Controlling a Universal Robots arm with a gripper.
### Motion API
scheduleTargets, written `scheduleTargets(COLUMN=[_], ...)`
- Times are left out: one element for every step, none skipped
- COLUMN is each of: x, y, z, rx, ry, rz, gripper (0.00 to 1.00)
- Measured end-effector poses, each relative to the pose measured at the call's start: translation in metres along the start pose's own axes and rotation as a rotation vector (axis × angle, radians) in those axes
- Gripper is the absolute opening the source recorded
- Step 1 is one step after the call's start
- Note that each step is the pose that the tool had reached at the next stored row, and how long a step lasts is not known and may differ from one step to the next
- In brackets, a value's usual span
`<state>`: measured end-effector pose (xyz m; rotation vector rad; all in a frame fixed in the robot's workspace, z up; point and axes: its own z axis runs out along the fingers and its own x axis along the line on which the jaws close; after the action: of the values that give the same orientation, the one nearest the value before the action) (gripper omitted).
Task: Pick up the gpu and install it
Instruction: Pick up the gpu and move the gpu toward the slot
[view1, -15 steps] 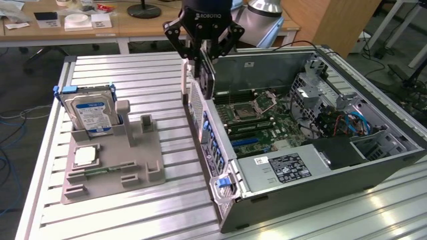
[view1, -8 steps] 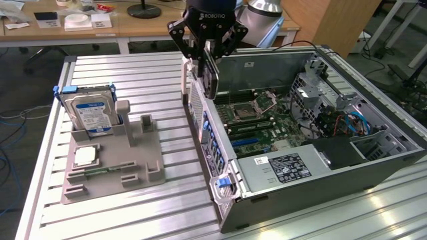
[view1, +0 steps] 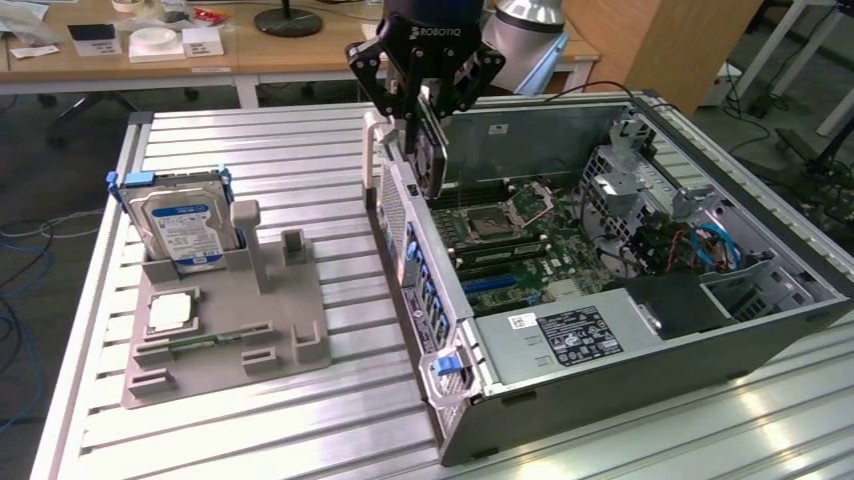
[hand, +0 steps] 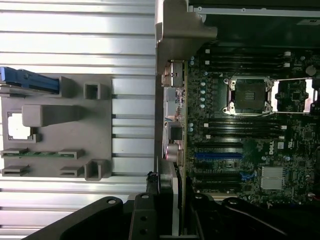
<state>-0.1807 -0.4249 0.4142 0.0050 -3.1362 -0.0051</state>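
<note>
The claw (view1: 427, 112) hung over the far middle of the slatted metal desk (view1: 334, 420), its jaws partly closed on the gpu (view1: 427, 160), gripping the card upright by its top edge. The gpu was just above the rear wall of an open computer case (view1: 641, 330), beside the exposed motherboard (view1: 514, 240). A hard drive (view1: 187, 225) stood in a grey holder (view1: 254, 330) near the desk's edge at the exterior view's left.

The gpu (view1: 424, 150) shows a dark, near-black face, and the fingers (view1: 375, 78) are black. The desk (view1: 267, 140) is silver-grey, striped with parallel grooves. The hard drive (view1: 184, 228) is silver with a blue-and-white label, framed by blue rails. The holder (view1: 254, 300) is plain grey and the CPU chip (view1: 174, 313) silver. The motherboard (view1: 534, 235) is dark green with one bright blue slot (hand: 218, 155).
</note>
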Motion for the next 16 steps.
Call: scheduleTargets(x=[-0.001, -0.002, -0.003, -0.005, -0.006, -0.007, -0.008, -0.009, -0.01, -0.012, -0.013, -0.014, -0.015, -0.016, -0.018, -0.019], y=[0.0, 0.0, 0.0, 0.0, 0.0, 0.0, 0.0, 0.0, 0.0, 0.0, 0.0, 0.0, 0.0, 0.0, 0.0, 0.0], z=[0.0, 0.0, -0.0001, -0.0001, -0.0001, -0.0001, -0.0001, -0.0001, -0.0001, -0.0001, -0.0001, -0.0001, -0.0001, -0.0001, -0.0001, -0.0001], rx=[0.0, 0.0, 0.0001, 0.0001, 0.0001, 0.0001, 0.0, 0.0001, 0.0, 0.0, 0.0, 0.0, 0.0, 0.0, 0.0, 0.0], ry=[0.0, 0.0001, 0.0001, 0.0001, 0.0, 0.0, 0.0, 0.0, 0.0, 0.0, 0.0, 0.0, 0.0, 0.0, 0.0, 0.0], rz=[0.0, 0.0, 0.0, 0.0, 0.0, 0.0, 0.0, 0.0, 0.0, 0.0, 0.0, 0.0, 0.0, 0.0, 0.0, 0.0], gripper=[0.28, 0.28, 0.28, 0.28, 0.28, 0.28, 0.28, 0.28, 0.28, 0.28, 0.28, 0.28, 0.28, 0.28, 0.28, 0.28])
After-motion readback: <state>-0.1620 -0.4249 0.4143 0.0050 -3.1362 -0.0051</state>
